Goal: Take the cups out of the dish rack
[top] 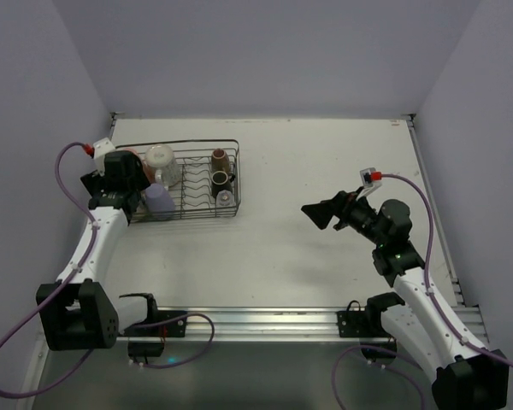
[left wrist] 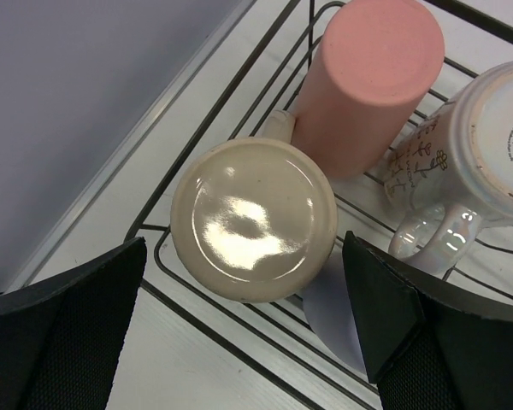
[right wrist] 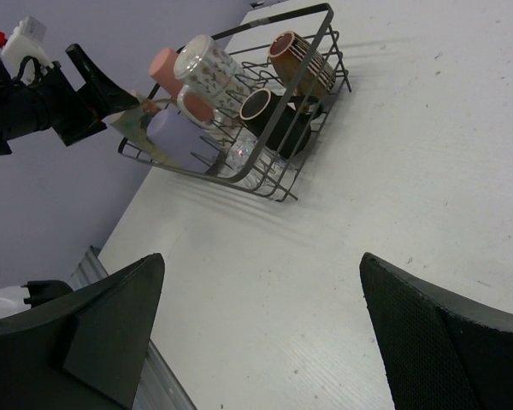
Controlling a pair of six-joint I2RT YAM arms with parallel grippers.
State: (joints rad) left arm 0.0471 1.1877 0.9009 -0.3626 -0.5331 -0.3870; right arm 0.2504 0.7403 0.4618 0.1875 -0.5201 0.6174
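Cream glaze straight under the left hand: the upturned base of the pale mug, standing in the left end of the dish rack, framed by spread fingers with no contact yet. Just beside it, the salmon-pink tumbler; past that, the cream printed mug; a sliver of lavender tumbler below.

Looks like the very first step: reaching for a cup, with every visible cup in the rack at the far left of the worktop.

Next, most likely: lower to straddle the mug's wall, minding the close pink tumbler and the rim wires; close; lift straight up, clear of the rack; set down on bare worktop.

Right hand also wide open, gripping nothing, hovering mid-worktop well apart from the rack and facing it.
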